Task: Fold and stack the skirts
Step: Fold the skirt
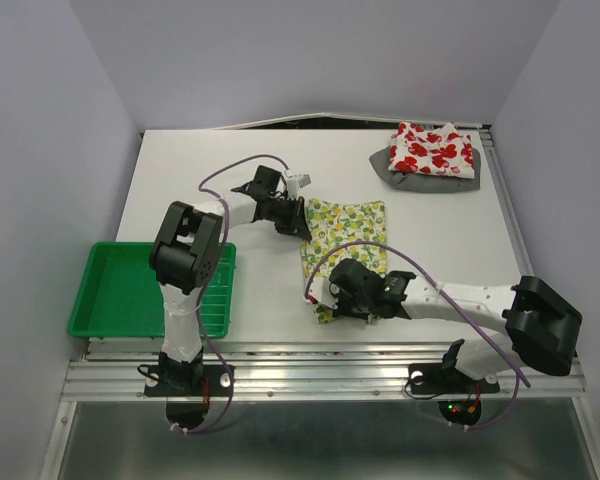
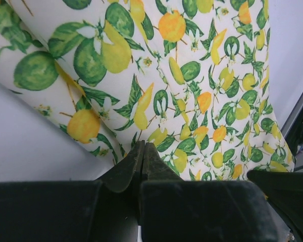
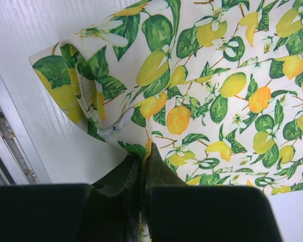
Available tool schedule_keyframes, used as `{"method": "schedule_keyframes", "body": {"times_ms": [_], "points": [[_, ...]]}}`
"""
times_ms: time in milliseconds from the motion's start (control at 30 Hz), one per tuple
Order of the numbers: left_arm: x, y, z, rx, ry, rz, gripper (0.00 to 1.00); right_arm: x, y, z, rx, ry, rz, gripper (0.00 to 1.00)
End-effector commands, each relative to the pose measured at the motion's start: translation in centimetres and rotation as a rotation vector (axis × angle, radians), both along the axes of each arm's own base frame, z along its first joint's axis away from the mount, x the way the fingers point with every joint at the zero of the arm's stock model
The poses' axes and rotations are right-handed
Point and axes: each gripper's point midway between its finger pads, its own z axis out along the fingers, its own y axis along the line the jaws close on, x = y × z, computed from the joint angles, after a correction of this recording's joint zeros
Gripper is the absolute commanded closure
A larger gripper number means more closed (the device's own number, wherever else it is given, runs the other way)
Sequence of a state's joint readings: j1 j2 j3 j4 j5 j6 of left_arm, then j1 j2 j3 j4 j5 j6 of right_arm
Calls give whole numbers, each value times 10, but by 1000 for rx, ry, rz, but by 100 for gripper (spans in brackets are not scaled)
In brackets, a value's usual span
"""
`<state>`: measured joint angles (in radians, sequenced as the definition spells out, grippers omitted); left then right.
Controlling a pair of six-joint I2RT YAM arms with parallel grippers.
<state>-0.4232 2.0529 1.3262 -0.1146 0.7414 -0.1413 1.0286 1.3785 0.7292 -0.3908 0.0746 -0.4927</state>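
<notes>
- Lemon skirt (image 1: pixel 348 235) lies long axis near-to-far.
- Your left gripper (image 1: pixel 300 218), arm bent rightward, pinches its left edge.
- Your right gripper (image 1: pixel 325 298), arm stretched leftward, pinches its near end around the middle.

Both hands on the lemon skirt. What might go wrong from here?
Left hand and right hand grip the lemon skirt only at its edge; it may slip out mid-fold.
The corner beside the right hand is curled over; the fold may lock in a crease.
The right arm's cable loops over the cloth and may snag it.
</notes>
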Motion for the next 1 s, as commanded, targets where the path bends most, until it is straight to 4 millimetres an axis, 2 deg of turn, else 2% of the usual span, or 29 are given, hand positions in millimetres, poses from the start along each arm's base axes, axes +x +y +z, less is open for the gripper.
{"method": "schedule_keyframes", "body": {"times_ms": [0,200,400,533,700,800,867,967], "points": [[12,-2,54,-49,-126,-16,100,-10,6,12,33,58,2,99],[-1,-2,43,-66,-80,-53,100,-13,7,12,33,85,-24,99],[0,-5,29,-70,-58,-69,100,-15,14,18,55,108,-15,99],[-10,-14,39,-153,-26,-111,100,-16,16,19,57,118,-13,99],[-20,-19,67,-244,-62,-149,100,-16,18,18,58,123,-10,99],[-24,-20,73,-244,-70,-145,100,-17,18,15,52,128,-10,99],[-26,-21,70,-237,-58,-141,100,-17,18,14,48,134,-12,99],[-23,-18,53,-194,-29,-107,100,-17,19,15,53,139,-17,99]]}}
